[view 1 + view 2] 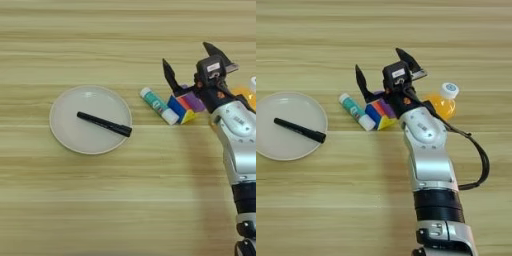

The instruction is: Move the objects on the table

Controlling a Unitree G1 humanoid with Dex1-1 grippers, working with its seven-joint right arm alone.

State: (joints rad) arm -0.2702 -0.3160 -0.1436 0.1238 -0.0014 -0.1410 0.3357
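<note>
- Here the silver forearm [428, 150] rises from the bottom edge over the counter [100, 200]
- The round pale plate [67, 131] lies at the left, the slim black marker pen [104, 124] slanting across it
- The teal tube with white cap [159, 105] touches the small multicoloured cube [181, 107]
- An orange bottle [442, 103] lies beside the arm, on its right
- The gripper [385, 67] hangs above the cube, its black fingers [361, 80] spread wide, holding nothing
</note>
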